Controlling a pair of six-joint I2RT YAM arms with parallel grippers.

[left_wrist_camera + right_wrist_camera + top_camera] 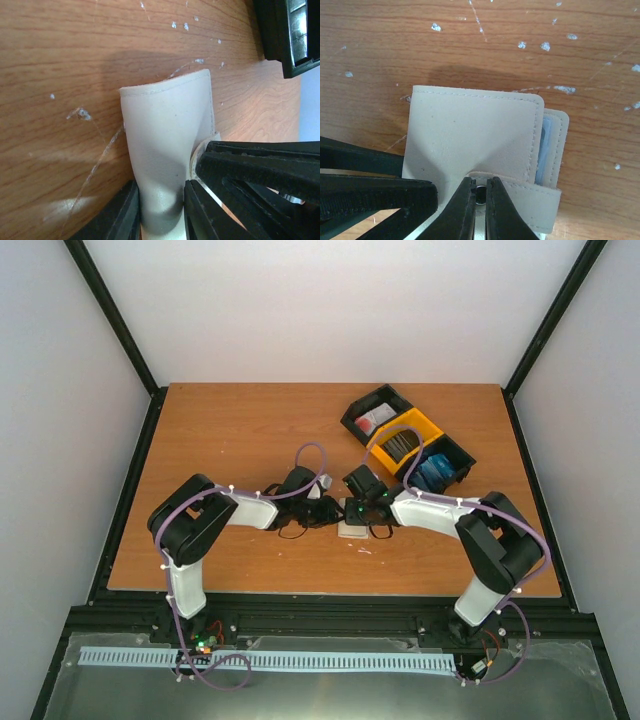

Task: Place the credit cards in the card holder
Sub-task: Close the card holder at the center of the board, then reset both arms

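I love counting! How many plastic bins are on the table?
3, touching in a diagonal row, far right: black bin farthest, yellow bin in the middle, second black bin nearest.

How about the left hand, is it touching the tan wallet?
Touching. The left wrist view shows the left hand pinching the card holder between both fingers, with no gap on either side.

**Camera layout: three views**

The top external camera is looking down from above and behind the arms (200,525), taking in the whole bench (230,430) from far off. The left wrist camera is sitting just behind the left tool (161,215), facing along its fingers at the bench surface, very close. The right wrist camera is doing likewise behind the right tool (480,195). All three are sharing the card holder (470,135) at mid-bench. Each wrist view is also catching the other tool at its edge.
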